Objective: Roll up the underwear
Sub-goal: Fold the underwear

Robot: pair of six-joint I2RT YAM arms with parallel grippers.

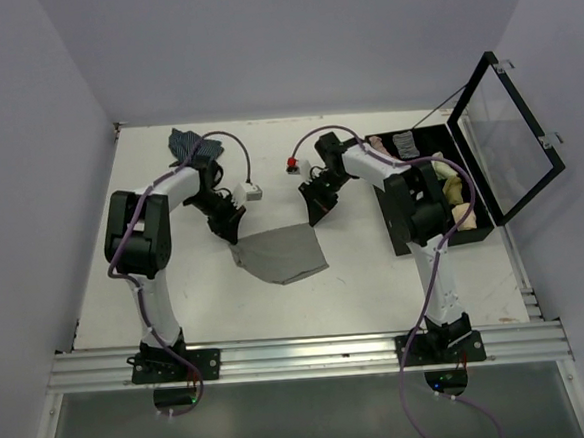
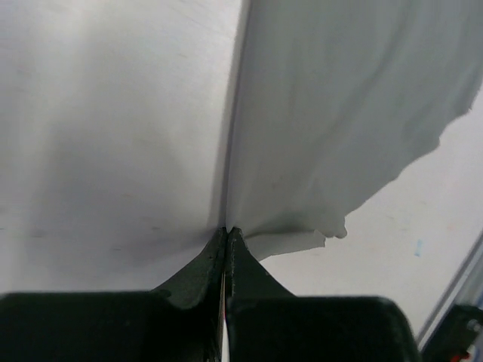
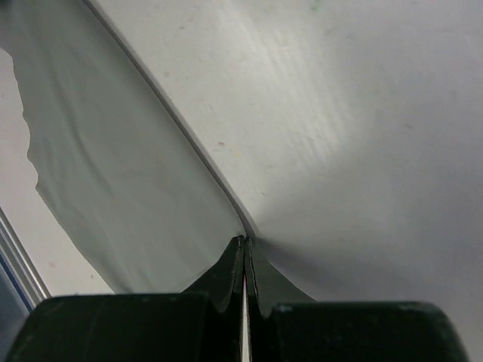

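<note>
The grey underwear [image 1: 282, 256] lies flat on the white table [image 1: 177, 287], between the two arms. At its far left corner my left gripper [image 1: 229, 233] stands shut, pinching the cloth. In the left wrist view the left gripper [image 2: 227, 230] meets at the fabric's edge, and the underwear [image 2: 339, 113] spreads to the right. At the far right corner my right gripper [image 1: 316, 215] is likewise shut on the cloth. The right wrist view shows the right gripper [image 3: 246, 239] closed on the hem, with the underwear [image 3: 113, 173] to the left.
A black case [image 1: 477, 216] with a raised clear lid [image 1: 507, 134] stands at the right and holds rolled garments. A dark blue patterned cloth [image 1: 186, 143] lies at the back left. A metal rail [image 1: 302, 357] runs along the near edge.
</note>
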